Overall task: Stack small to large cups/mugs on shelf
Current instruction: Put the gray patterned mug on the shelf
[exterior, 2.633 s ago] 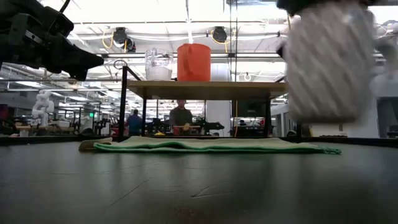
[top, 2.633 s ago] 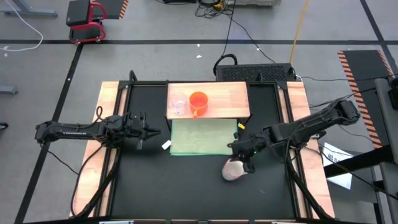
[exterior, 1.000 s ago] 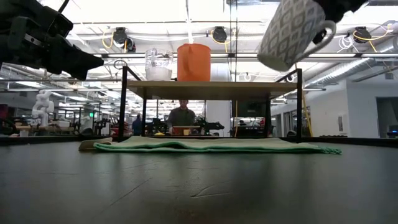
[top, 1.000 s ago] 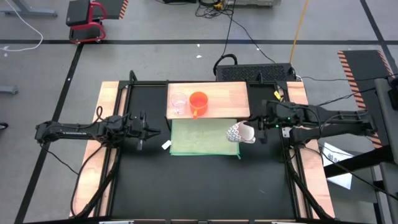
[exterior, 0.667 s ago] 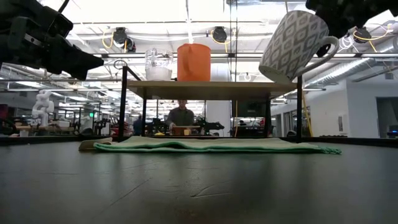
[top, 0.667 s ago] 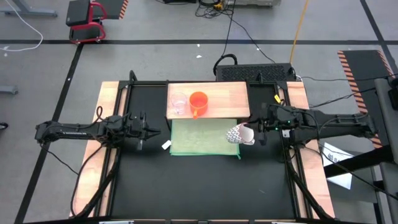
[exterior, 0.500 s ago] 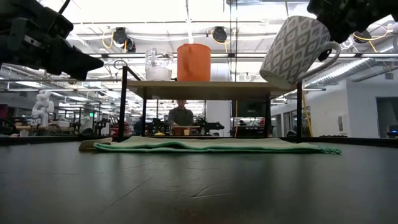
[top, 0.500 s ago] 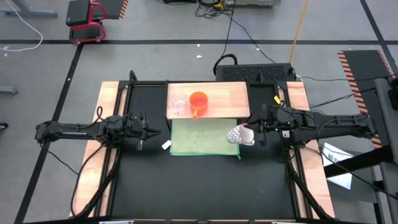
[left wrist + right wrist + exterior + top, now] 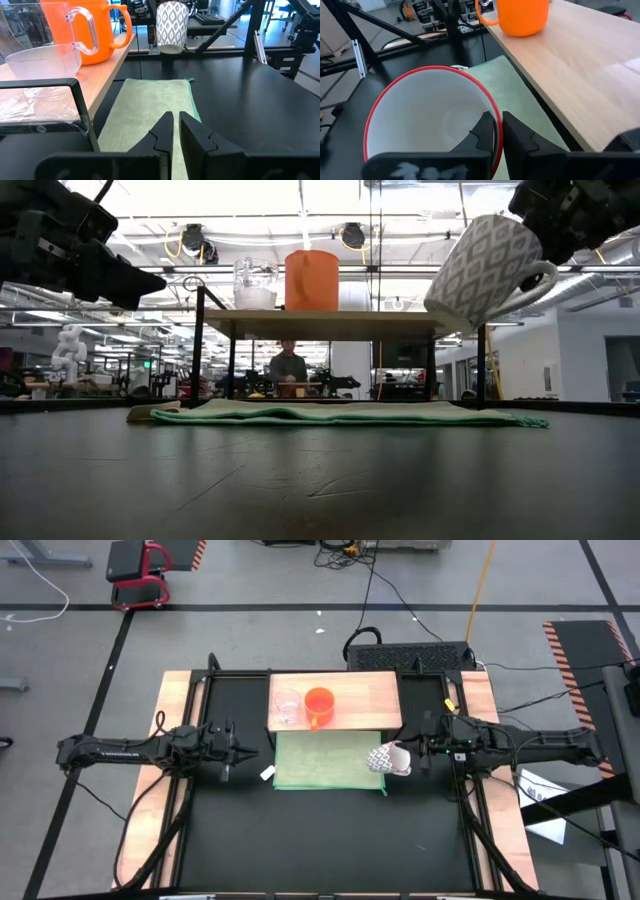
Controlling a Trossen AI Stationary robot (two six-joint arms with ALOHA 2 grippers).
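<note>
While right tool [image 9: 408, 752] stays clamped on white mug [image 9: 487, 268], mug edged rightward, still tilted, beside shelf [image 9: 360, 692]

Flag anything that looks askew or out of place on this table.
Only the white mug is askew: the right hand holds it tilted in the air by its rim, off the shelf near its right end. The clear cup and orange mug stand upright on the shelf. Nothing is spilled.
</note>
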